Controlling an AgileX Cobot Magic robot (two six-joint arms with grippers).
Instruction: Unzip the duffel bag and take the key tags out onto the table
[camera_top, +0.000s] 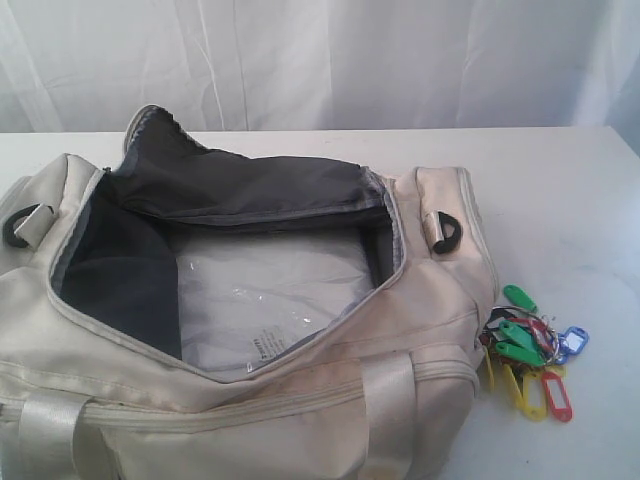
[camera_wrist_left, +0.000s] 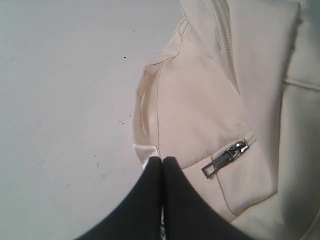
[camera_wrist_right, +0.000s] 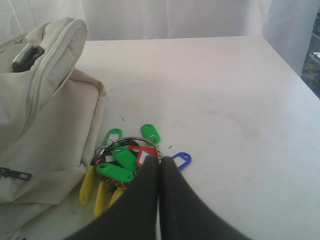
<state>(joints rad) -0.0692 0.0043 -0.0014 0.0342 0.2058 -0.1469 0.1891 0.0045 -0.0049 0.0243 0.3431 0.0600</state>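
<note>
Both pinched tight on nothing: left claw (camera_wrist_left: 162, 165) hangs at the edge of the duffel bag (camera_top: 300, 400), which sits unzipped on the table (camera_top: 560, 180), key tags (camera_top: 528, 352) lying just beside its right end, right claw (camera_wrist_right: 159, 162) right by them.

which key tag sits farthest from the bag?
The blue tag, alone at the bunch's outer edge on the table; the other key tags lie nearer the duffel bag.

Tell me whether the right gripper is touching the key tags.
Apart. The exterior view shows the key tags lying on the table with no gripper on them; the right gripper only overlaps them in its wrist view.
</note>
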